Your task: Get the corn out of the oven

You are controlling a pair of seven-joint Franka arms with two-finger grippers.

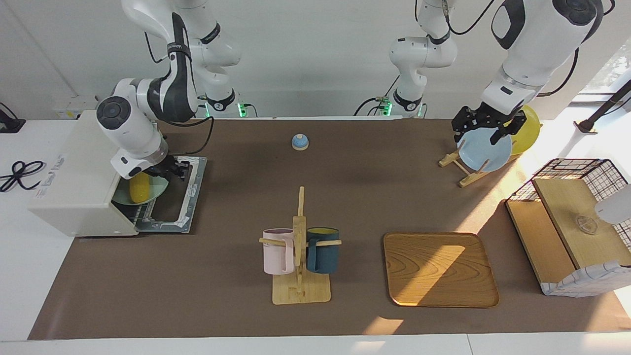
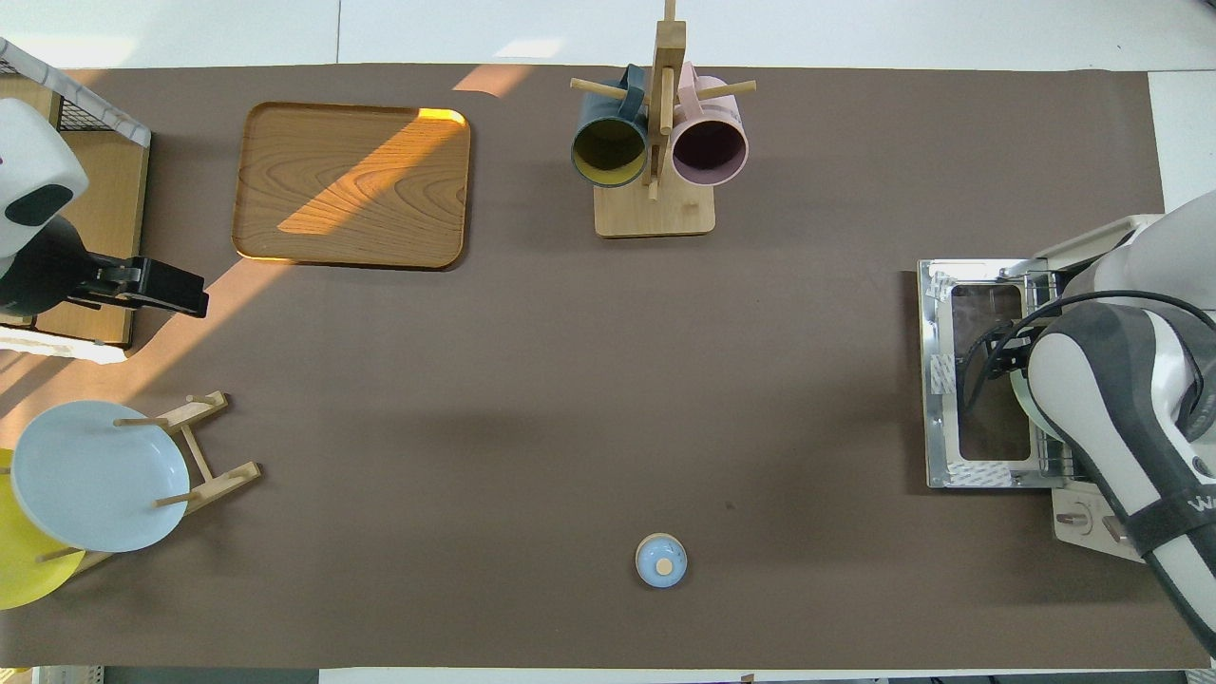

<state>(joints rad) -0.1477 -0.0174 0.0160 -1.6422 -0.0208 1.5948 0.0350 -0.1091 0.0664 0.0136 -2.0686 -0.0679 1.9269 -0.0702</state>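
Note:
The off-white oven [image 1: 74, 187] stands at the right arm's end of the table, its glass door [image 1: 185, 197] folded down flat. The yellow corn [image 1: 139, 187] lies on a pale green plate [image 1: 157, 191] on the wire rack at the oven's mouth. My right gripper [image 1: 171, 171] is low over the door, at the plate's rim beside the corn. In the overhead view the right arm hides the corn; the oven [image 2: 1092, 252] and door [image 2: 978, 380] show. My left gripper [image 1: 485, 129] is open and empty, up between the plate rack and the tray, by the wire basket; it also shows in the overhead view [image 2: 180, 293].
A wooden rack [image 1: 463, 170] holds a blue plate [image 1: 485, 150] and a yellow plate [image 1: 526, 130]. A mug tree [image 1: 299, 246] with two mugs, a wooden tray [image 1: 438, 268], a small blue bell [image 1: 299, 142] and a wire basket with boards [image 1: 572, 222] stand on the brown mat.

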